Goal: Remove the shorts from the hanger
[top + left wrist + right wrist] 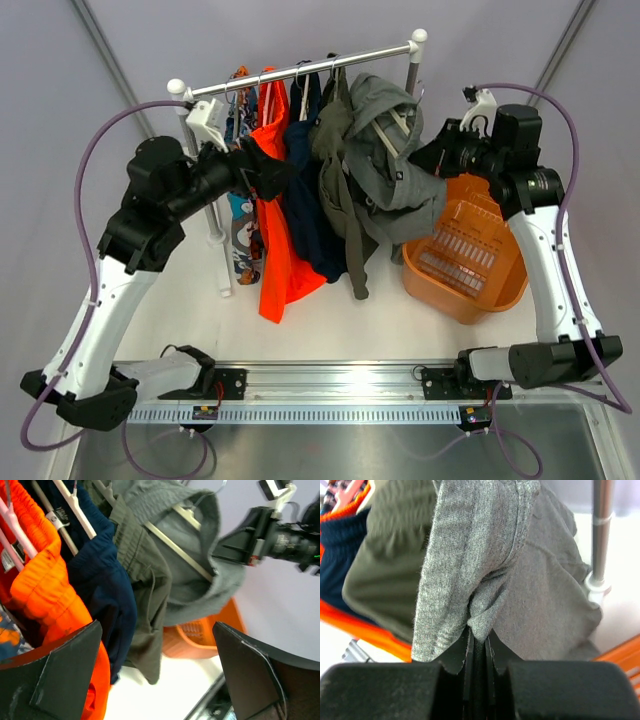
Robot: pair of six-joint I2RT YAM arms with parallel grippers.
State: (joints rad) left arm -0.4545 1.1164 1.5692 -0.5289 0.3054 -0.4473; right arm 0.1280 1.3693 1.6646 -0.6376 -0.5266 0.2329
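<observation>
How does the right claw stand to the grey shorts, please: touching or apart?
Touching. The right wrist view shows a fold of the grey shorts running down into the right claw, pinched with no gap between its closed fingers.

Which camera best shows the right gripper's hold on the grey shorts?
Right wrist view: the right gripper is shut on a fold of the grey shorts, close up. The top and left wrist views show it only from afar, at the cloth's edge, contact hidden.
</observation>
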